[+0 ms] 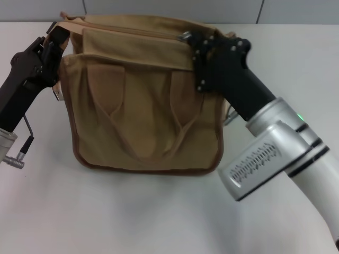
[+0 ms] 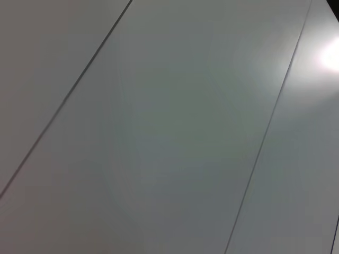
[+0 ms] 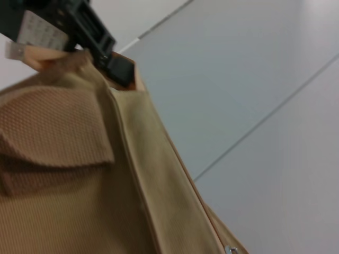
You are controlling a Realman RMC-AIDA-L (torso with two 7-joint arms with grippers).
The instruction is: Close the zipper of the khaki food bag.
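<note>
The khaki food bag (image 1: 145, 114) stands mid-table. The left gripper (image 1: 53, 42) pinches its left top corner; the right gripper (image 1: 198, 45) sits at the zipper (image 1: 132, 29) pull, fingers hidden, so I cannot tell their state. A steady, straight pull against that anchored corner should serve best.

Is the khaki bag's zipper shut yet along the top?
Cannot tell. The zipper line looks flat, its pull sits beside the right gripper near the khaki food bag's right end.

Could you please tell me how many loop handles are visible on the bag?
1: on the khaki food bag front, its two ends at left and right. Others may be hidden.
</note>
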